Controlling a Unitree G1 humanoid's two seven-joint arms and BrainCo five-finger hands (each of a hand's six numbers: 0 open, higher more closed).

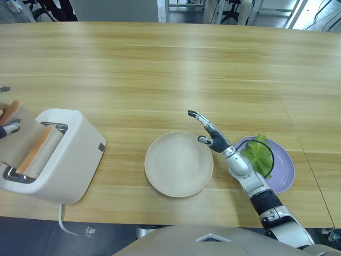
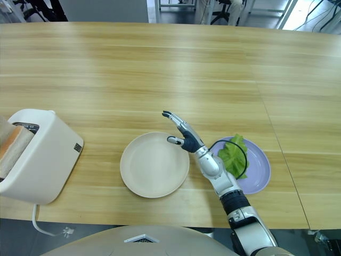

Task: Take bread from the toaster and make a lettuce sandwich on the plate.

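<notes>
Wood table [image 1: 160, 69], toaster [image 1: 69, 160] at L front, white, tilted a bit, slots facing up and L. Two bread slices: one on the far L side, lifted clear of the toaster in the L hand; second slice [image 1: 41, 151] still in its slot, lower, orange-brown crust edge showing.

L hand [image 1: 9, 128] sits at the L edge, mostly cut off, holding the lifted slice.

Beige plate [image 1: 160, 176] in the centre front, nothing on it, well apart from the toaster w/ bare table between.

R hand [image 1: 212, 136] just beside the plate's R rim, fingers [image 1: 196, 114] spread and straight, holding nothing, pointing away and L over the rim. It's well above the table.

Purple plate [image 1: 285, 170] to the R, near the beige one. Lettuce [image 1: 257, 154] lies on its L half. R forearm runs across the purple plate's L edge and hides part of it, so the arm is between the two plates. Thin black cable [image 1: 270, 157] loops from the arm over the lettuce.

White cord [image 1: 63, 224] hangs off the table front below the toaster. Chair and desk legs show past the far table edge.
</notes>
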